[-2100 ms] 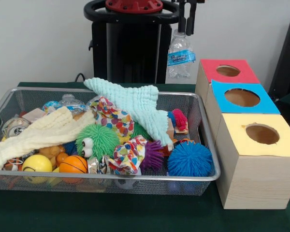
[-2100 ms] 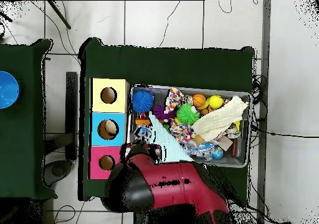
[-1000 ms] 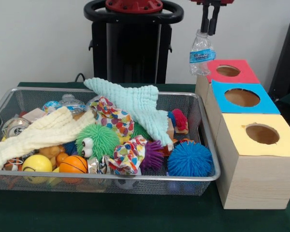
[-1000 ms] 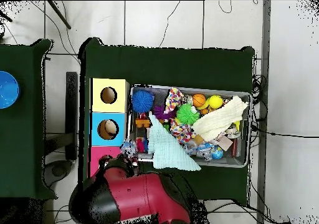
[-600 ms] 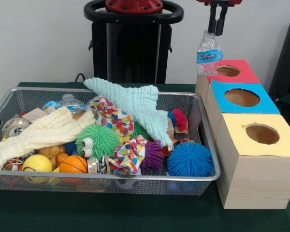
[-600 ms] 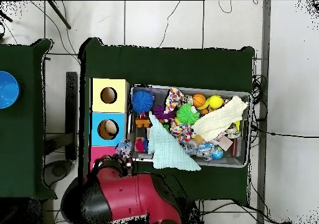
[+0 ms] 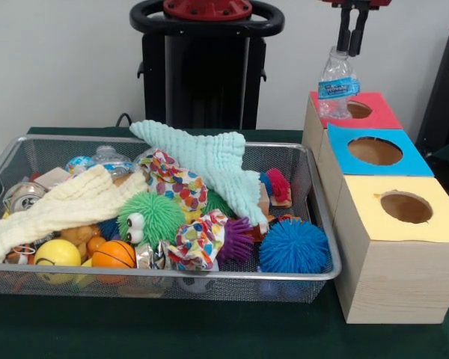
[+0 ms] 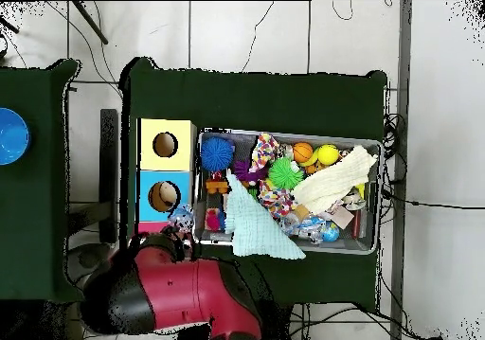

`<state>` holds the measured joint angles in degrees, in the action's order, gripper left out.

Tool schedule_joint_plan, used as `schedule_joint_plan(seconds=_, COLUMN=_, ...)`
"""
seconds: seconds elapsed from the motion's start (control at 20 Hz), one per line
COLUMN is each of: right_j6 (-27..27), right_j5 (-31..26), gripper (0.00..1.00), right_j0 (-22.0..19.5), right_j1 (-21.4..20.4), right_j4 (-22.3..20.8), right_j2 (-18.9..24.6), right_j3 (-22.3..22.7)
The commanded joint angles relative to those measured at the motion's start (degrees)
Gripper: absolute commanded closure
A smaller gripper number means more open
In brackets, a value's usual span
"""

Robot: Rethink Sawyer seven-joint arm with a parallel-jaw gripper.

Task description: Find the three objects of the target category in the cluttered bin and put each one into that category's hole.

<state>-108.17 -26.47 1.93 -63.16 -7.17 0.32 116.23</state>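
From the front, my claw [image 7: 352, 46] is clamped on the cap end of the water bottle [image 7: 336, 84], which hangs upright, long axis vertical, neck up and base down, just to the bin side of the hole of the red box [image 7: 374, 112]. The blue box [image 7: 408, 158] and yellow box [image 7: 434, 224] sit nearer, beside the wire bin [image 7: 325, 224] of toys. From overhead, the bottle [image 8: 181, 220] shows end-on above the red box, my arm [image 8: 180, 289] covering most of it
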Motion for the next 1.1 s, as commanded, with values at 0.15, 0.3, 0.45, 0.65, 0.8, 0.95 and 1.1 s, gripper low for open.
schedule_joint_plan(seconds=0.15, right_j6=-16.86, right_j5=-6.98, gripper=1.00, right_j0=3.26, right_j1=4.65, right_j4=4.02, right_j2=-4.31, right_j3=-6.93)
schedule_joint_plan(seconds=0.3, right_j6=-17.28, right_j5=-8.54, gripper=1.00, right_j0=4.88, right_j1=6.21, right_j4=4.58, right_j2=-5.74, right_j3=-9.71)
schedule_joint_plan(seconds=0.45, right_j6=-18.05, right_j5=-7.92, gripper=1.00, right_j0=6.91, right_j1=7.97, right_j4=5.43, right_j2=-7.24, right_j3=-11.02)
schedule_joint_plan(seconds=0.65, right_j6=-17.67, right_j5=-6.57, gripper=1.00, right_j0=8.06, right_j1=8.92, right_j4=6.84, right_j2=-8.11, right_j3=-10.92)
schedule_joint_plan(seconds=0.8, right_j6=-18.13, right_j5=-6.69, gripper=1.00, right_j0=9.38, right_j1=9.52, right_j4=7.34, right_j2=-9.27, right_j3=-11.43)
schedule_joint_plan(seconds=0.95, right_j6=-18.29, right_j5=-6.01, gripper=1.00, right_j0=10.28, right_j1=10.37, right_j4=7.88, right_j2=-10.17, right_j3=-11.66)
schedule_joint_plan(seconds=1.1, right_j6=-17.75, right_j5=-4.93, gripper=1.00, right_j0=10.25, right_j1=11.68, right_j4=8.69, right_j2=-10.19, right_j3=-12.03)
